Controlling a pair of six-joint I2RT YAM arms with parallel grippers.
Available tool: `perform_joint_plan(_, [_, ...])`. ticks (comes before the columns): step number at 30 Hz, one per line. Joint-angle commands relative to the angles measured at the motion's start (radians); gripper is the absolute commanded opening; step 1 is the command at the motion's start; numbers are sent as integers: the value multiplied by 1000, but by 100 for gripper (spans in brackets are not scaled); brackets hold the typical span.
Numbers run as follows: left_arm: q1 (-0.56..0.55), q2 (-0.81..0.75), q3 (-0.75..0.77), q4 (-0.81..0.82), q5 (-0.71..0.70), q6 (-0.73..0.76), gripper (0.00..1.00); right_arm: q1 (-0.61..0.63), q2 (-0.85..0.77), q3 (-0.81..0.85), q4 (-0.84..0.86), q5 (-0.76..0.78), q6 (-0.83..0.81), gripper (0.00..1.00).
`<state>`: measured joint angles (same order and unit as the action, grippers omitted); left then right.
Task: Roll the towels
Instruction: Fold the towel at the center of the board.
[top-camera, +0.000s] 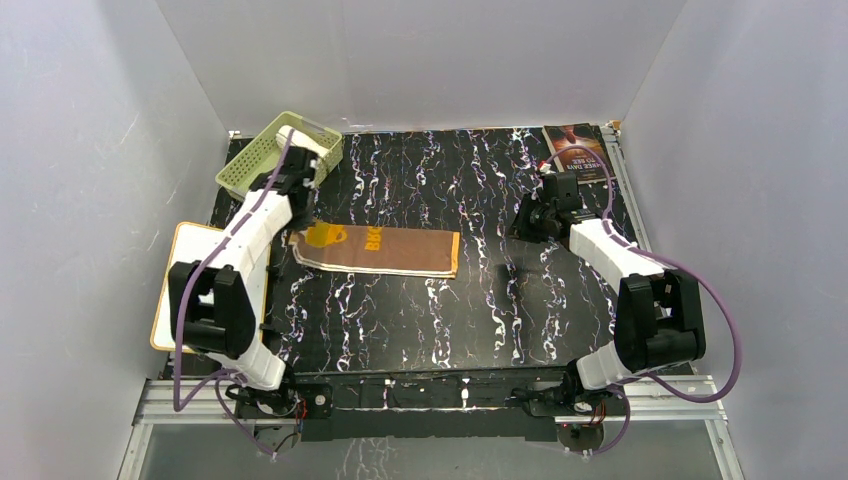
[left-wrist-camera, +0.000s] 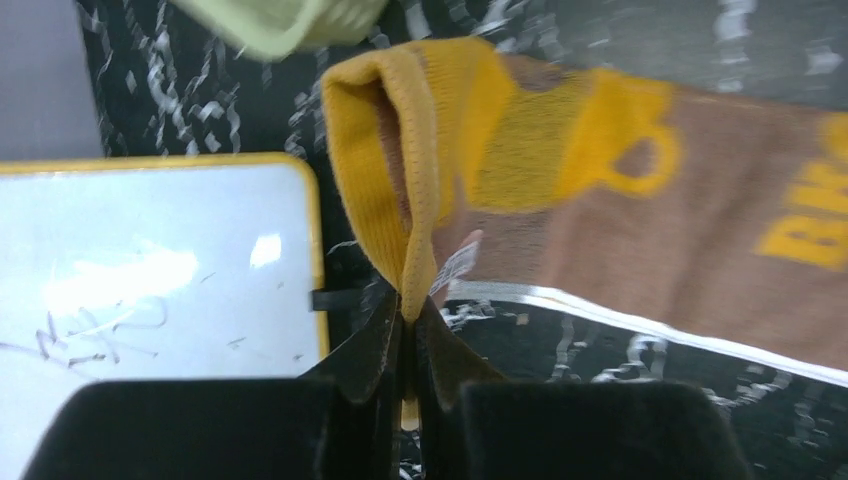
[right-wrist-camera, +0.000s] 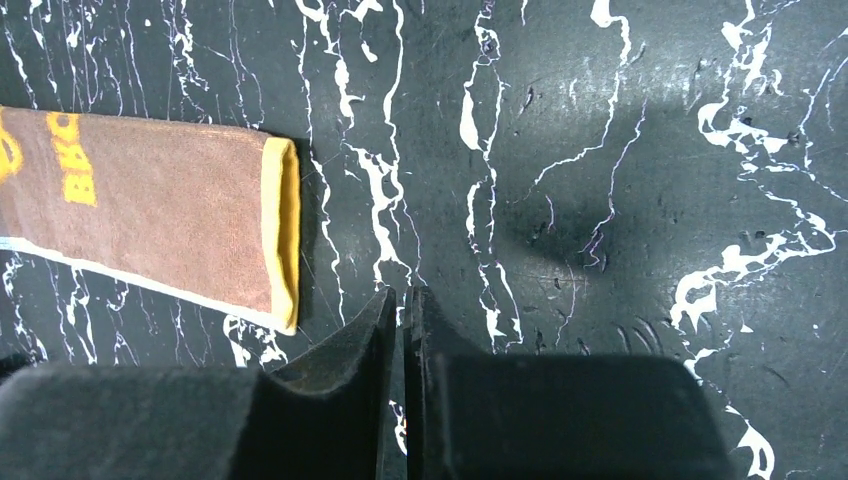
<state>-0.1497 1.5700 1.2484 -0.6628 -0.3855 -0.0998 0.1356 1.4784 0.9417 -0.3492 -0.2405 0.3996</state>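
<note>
One mustard-brown towel (top-camera: 375, 250) lies on the table (top-camera: 480, 320), its end pinched in the left claw (left-wrist-camera: 409, 306); right claw (right-wrist-camera: 398, 296) clenched, empty.

Light is soft and even in the top view, with faint shadows on the counter (top-camera: 470, 310). The left wrist view is blurred over the towel (left-wrist-camera: 650, 230), and the whiteboard (left-wrist-camera: 150, 270) shows white glare. The right wrist view is sharp.

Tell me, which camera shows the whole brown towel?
The top camera: nearly the whole towel shows. Left wrist sees only its yellow end pinched in the left claw; right wrist, only the other end.
</note>
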Motion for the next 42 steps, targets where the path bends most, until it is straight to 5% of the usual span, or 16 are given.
perform_joint_plan(1, [-145,89,155,-154,8,-34,0,5,-7,61,-13,18,0,8])
perform_joint_plan(16, [-505,411,577,-364,277,-152,0,5,-7,54,-30,3,-9,10])
perform_joint_plan(24, [-538,467,684,-425,374,-175,0,6,2,49,-32,-6,-15,11])
perform_joint_plan(42, [-571,541,662,-314,372,-302,0,6,23,40,-40,-17,-30,14])
